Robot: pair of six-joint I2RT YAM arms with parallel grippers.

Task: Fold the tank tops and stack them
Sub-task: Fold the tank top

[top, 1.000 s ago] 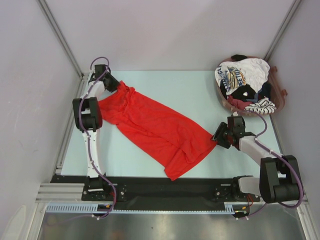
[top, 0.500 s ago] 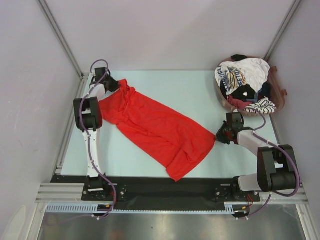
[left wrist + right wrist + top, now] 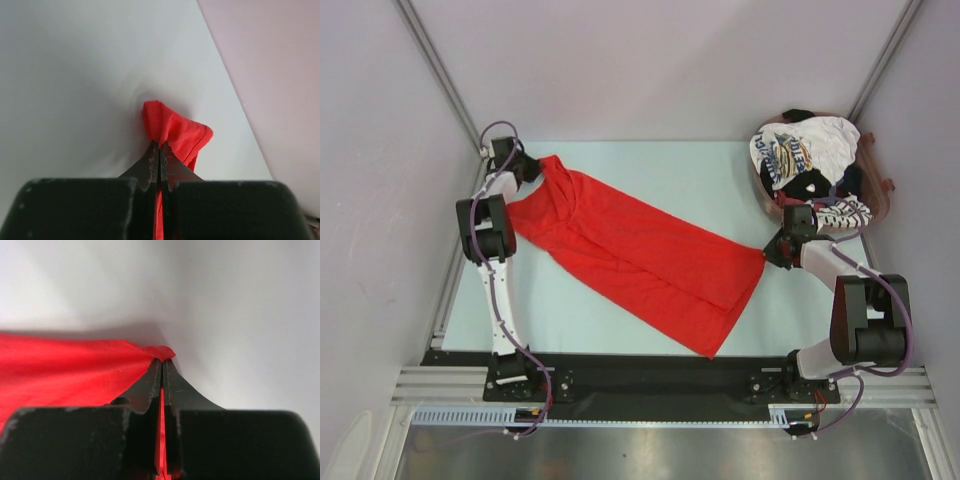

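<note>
1. Left gripper (image 3: 160, 145) pinched tight on one end of the red tank top (image 3: 640, 255), far-left of the table (image 3: 720, 170).
2. Right gripper (image 3: 162, 361) clamped on the opposite corner; cloth spread diagonally.
3. Basket (image 3: 882, 205), far right: white printed top (image 3: 805, 150), striped top (image 3: 845, 212) and dark top (image 3: 810, 186) heaped inside.

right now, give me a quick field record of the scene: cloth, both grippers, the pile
red tank top: spread diagonally on the table, stretched between both grippers
left gripper: shut on its far-left end
right gripper: shut on its right corner
basket: far right, heaped with a white printed top, a striped top and dark cloth
folded stack: none yet
</note>
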